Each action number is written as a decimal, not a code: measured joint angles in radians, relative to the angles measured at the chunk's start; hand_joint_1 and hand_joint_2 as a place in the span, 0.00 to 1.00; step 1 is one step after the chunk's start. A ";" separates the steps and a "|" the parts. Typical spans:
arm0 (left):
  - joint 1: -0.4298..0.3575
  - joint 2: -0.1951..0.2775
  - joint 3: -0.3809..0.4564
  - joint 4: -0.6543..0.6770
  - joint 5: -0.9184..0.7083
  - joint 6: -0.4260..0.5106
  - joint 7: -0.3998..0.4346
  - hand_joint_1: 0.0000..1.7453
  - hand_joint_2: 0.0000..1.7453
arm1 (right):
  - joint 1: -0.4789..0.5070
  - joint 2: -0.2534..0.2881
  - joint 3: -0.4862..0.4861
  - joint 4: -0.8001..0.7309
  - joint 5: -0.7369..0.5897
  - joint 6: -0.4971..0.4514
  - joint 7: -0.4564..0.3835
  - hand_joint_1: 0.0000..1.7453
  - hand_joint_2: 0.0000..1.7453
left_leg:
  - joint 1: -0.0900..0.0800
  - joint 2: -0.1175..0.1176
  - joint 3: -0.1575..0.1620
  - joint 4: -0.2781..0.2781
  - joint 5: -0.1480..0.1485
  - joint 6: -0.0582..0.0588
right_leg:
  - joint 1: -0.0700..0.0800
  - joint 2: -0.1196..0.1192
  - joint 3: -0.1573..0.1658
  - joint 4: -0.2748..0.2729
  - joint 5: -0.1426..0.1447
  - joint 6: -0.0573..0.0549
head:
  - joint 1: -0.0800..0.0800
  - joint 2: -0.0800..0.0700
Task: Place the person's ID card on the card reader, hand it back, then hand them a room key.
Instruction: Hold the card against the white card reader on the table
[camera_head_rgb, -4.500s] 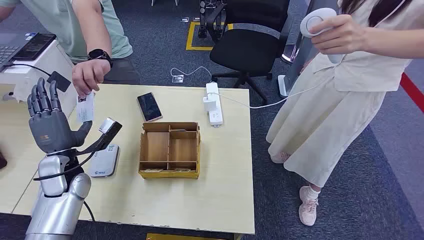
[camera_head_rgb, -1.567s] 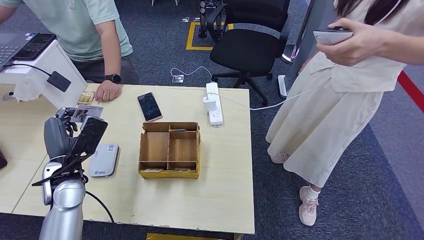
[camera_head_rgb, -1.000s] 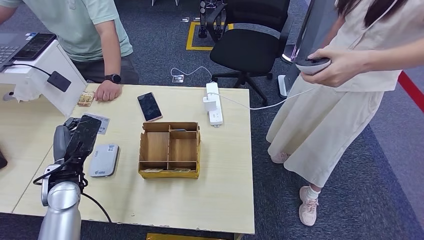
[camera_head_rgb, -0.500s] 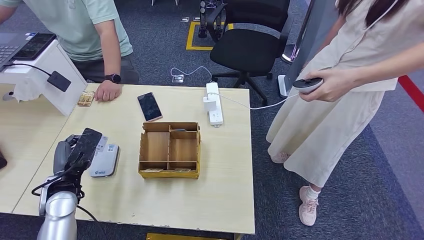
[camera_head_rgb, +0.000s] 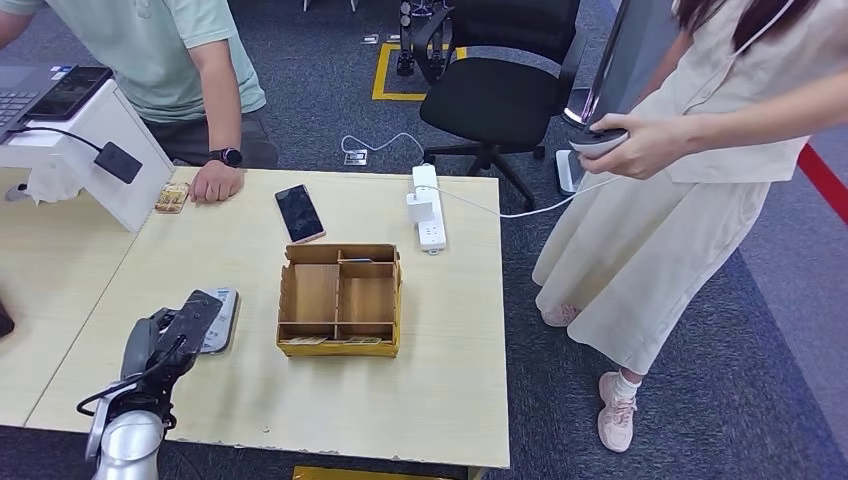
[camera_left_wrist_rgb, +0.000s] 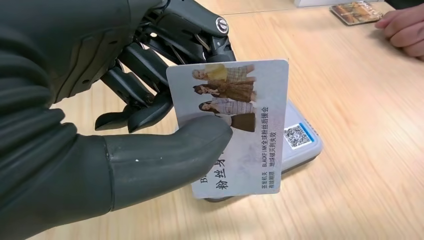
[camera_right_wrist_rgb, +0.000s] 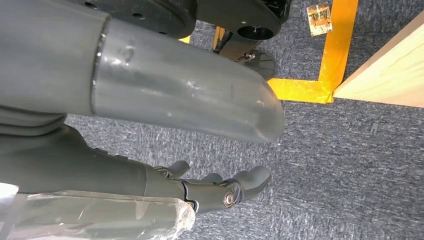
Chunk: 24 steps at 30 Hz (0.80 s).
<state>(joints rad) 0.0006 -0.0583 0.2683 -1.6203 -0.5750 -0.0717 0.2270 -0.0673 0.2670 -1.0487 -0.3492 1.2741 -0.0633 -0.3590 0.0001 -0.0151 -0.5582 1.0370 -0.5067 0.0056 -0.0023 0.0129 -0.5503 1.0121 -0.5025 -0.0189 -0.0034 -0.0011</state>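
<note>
One ID card (camera_left_wrist_rgb: 235, 125), pinched between thumb (camera_left_wrist_rgb: 165, 150) and fingers of the left hand (camera_head_rgb: 165, 335), hangs directly over the card reader (camera_left_wrist_rgb: 300, 142), lower edge nearly meeting its top; contact uncertain. Card's long axis runs across the reader's length. Right hand (camera_right_wrist_rgb: 210, 192) hangs beside the body, fingers open, holding nothing.
</note>
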 joint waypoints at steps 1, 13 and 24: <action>0.001 -0.002 0.000 0.000 0.000 0.000 0.000 1.00 1.00 | -0.001 0.000 0.000 0.000 0.000 0.000 0.000 0.00 0.00 | 0.000 0.000 0.000 0.000 0.000 0.000 | 0.000 0.000 0.000 0.000 0.000 0.000 | 0.000 0.000; -0.015 -0.033 -0.001 0.001 0.003 -0.009 -0.027 1.00 1.00 | -0.004 0.000 0.000 0.001 0.007 0.000 0.000 0.00 0.00 | 0.000 0.000 0.000 0.000 0.000 0.000 | 0.000 0.000 0.000 0.000 0.000 0.000 | 0.000 0.000; -0.086 -0.058 -0.024 0.001 -0.008 0.007 -0.040 1.00 1.00 | -0.015 0.000 0.000 0.004 0.011 0.000 0.001 0.00 0.00 | 0.000 0.000 0.000 0.000 0.000 0.000 | 0.000 0.000 0.000 0.000 0.000 0.000 | 0.000 0.000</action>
<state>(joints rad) -0.0855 -0.1165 0.2439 -1.6197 -0.5832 -0.0648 0.1866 -0.0820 0.2670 -1.0483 -0.3453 1.2852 -0.0633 -0.3582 0.0000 -0.0150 -0.5579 1.0372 -0.5066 0.0056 -0.0023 0.0132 -0.5504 1.0121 -0.5024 -0.0189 -0.0034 -0.0011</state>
